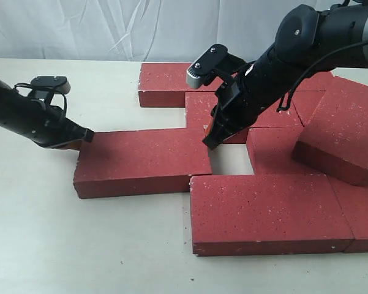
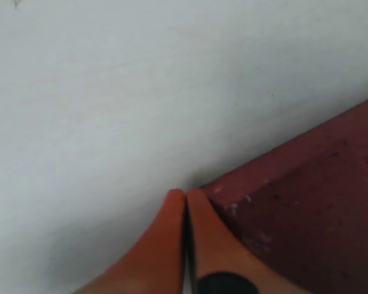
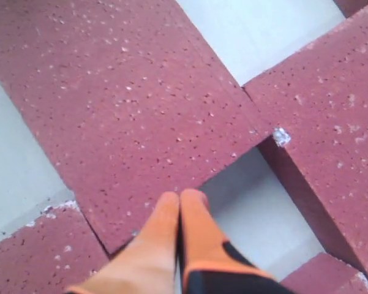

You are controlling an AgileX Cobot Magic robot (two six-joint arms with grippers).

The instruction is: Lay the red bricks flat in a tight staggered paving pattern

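The exterior view alone took in the whole layout. The red bricks (image 1: pixel 269 211), dark red rectangular paving blocks with a rough matte face flecked white, lay flat in a loose staggered cluster across the middle and right of the table. One long brick (image 1: pixel 141 162) jutted out to the left. A tilted brick (image 1: pixel 346 131) sat askew on its neighbours at the far right. A small square gap (image 1: pixel 232 160) of bare tabletop stayed open in the middle of the paving.

That view did not settle how the black-armed left gripper (image 1: pixel 79 136) stood. The left wrist view did: its orange fingertips (image 2: pixel 171 211) were pressed together on nothing, at the upper corner of the long brick (image 2: pixel 306 208), whether touching it I could not tell.

The right gripper (image 1: pixel 209 139) reached down to the gap's edge. The right wrist view showed its orange fingertips (image 3: pixel 196 214) also clamped together and empty, over the rim of a flat brick (image 3: pixel 128 104) bordering the gap (image 3: pixel 257 208). Only this view caught a small white chip (image 3: pixel 281 136) on the corner of the adjoining brick.

The table (image 1: pixel 61 245) was plain, matte and off-white. Behind it hung a creased white cloth (image 1: pixel 79 27).
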